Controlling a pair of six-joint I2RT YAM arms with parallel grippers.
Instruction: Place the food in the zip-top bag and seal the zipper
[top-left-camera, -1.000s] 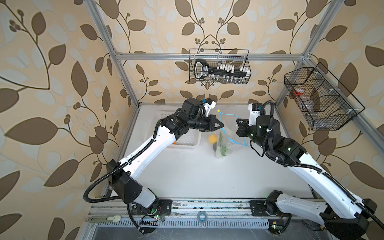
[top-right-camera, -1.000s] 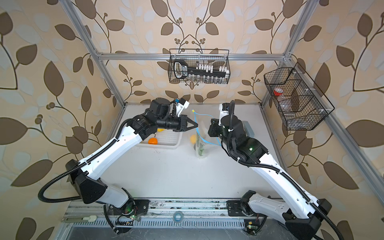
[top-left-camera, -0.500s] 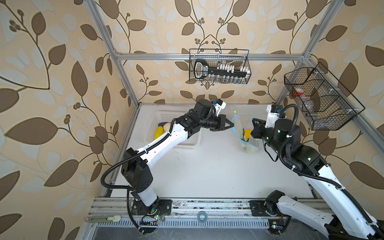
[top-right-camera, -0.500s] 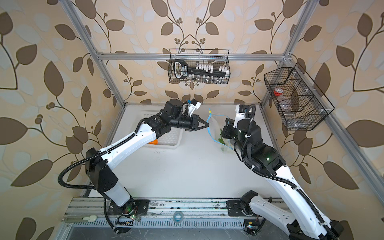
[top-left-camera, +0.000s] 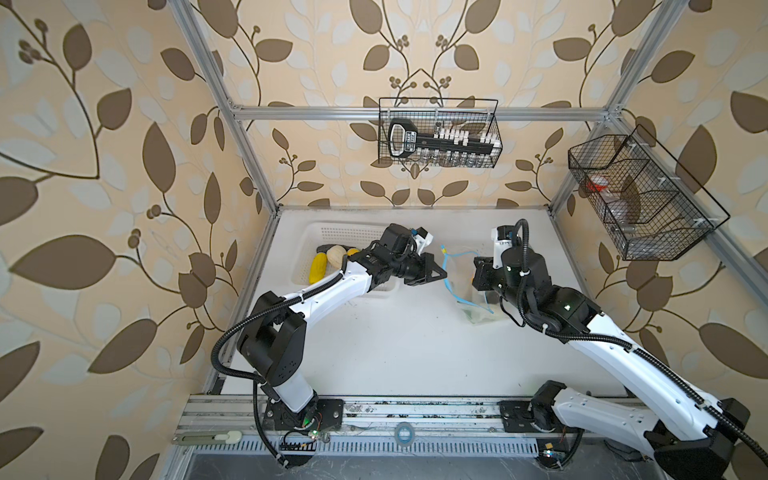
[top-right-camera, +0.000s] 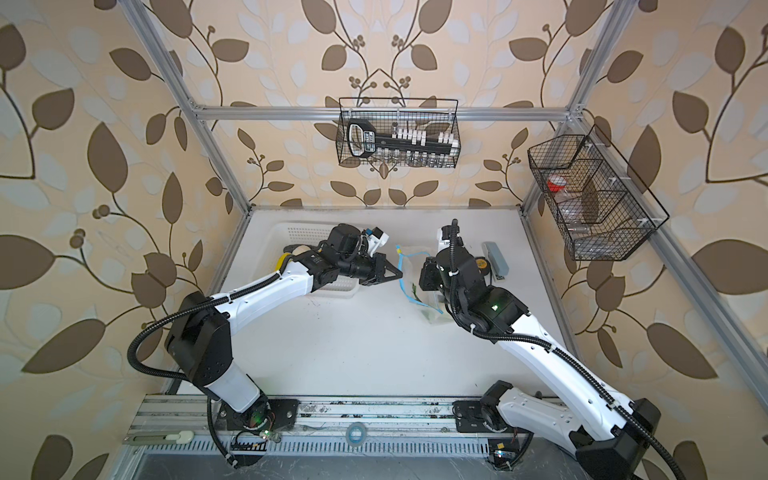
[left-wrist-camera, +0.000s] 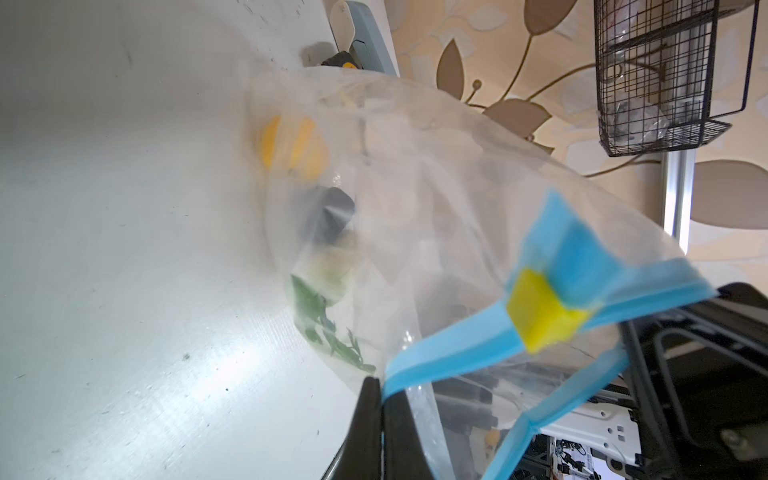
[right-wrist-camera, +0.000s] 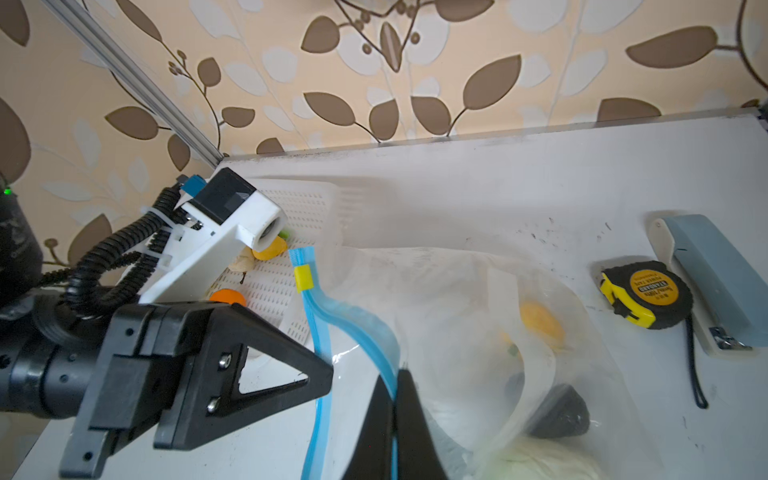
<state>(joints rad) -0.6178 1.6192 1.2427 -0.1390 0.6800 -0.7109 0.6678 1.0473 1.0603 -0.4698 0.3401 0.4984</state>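
Right wrist view gives us the mouth of the zip-top bag (right-wrist-camera: 457, 299) close up. The right gripper (right-wrist-camera: 395, 384) has its two black fingers pressed together on one blue lip of the zipper (right-wrist-camera: 321, 345), with no gap between them. Just beside it, the left gripper (right-wrist-camera: 326, 370) points in from the side with its tip against the other blue lip. In the left wrist view we see its fingers pinched flat on that strip too. The two lips stand apart, so the mouth is open. The yellow slider (right-wrist-camera: 303, 279) sits near the far end of the zipper.

Through the clear plastic we make out a yellow fruit (right-wrist-camera: 540, 320) and a dark eggplant (right-wrist-camera: 561, 409). At the picture's edge there is something pale that we cannot name. The left wrist view adds a green leaf (left-wrist-camera: 328, 332), blurred, low in the bag.

In both top views the bag is held between the two grippers, to the right of the white basket (top-left-camera: 332, 230) and apart from it. In the basket we see the yellow corn (top-left-camera: 318, 268), and from the right wrist an orange (right-wrist-camera: 227, 297). On the table (top-left-camera: 395, 353) beyond the bag lie a tape measure (right-wrist-camera: 646, 293) and a grey stapler (right-wrist-camera: 719, 274), touching each other and apart from the bag.
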